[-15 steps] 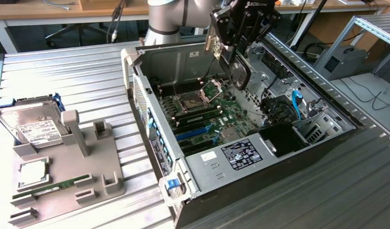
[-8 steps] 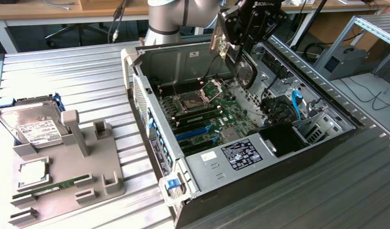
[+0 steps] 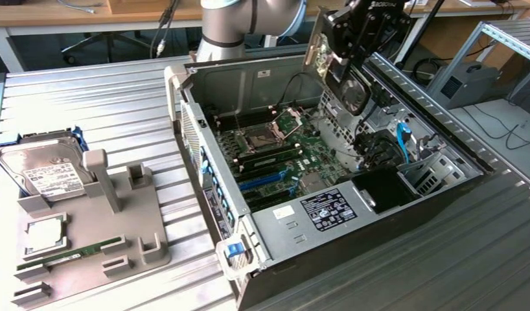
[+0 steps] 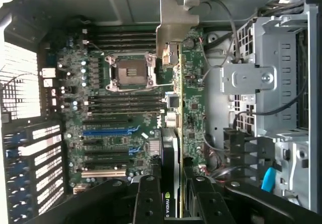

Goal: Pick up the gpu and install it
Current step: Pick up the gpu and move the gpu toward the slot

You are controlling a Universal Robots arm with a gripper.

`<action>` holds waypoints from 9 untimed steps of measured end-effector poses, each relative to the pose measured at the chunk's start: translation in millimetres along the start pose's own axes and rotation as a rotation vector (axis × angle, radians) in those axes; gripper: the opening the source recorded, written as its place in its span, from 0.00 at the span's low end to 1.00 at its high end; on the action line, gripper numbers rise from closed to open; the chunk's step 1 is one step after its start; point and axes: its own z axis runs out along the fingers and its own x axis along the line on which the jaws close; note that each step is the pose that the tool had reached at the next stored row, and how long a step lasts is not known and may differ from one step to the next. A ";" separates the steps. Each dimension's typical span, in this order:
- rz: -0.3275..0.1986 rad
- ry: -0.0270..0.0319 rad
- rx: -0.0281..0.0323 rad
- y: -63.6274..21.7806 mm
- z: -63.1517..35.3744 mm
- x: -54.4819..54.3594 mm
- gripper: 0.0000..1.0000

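Silver-grey arm [image 3: 223, 26] w/ blue cap; black pincer [image 4: 173, 198], white lettering

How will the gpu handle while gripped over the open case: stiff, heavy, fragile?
The gpu is probably stiff: it hangs straight from the pincer. Its black cooler and metal bracket suggest weight, so it might tilt in the grip. Its exposed board edge looks fragile.

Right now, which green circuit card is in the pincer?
The gpu, with black cooler and silver bracket, held over the open case; the narrow RAM stick lies on the grey holder.
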 end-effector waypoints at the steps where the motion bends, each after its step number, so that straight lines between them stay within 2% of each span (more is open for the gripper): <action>1: 0.000 0.0000 0.0000 0.1 0.1 -2.5 0.27; 9: 0.000 0.0000 0.0000 1.4 0.7 -27.0 0.27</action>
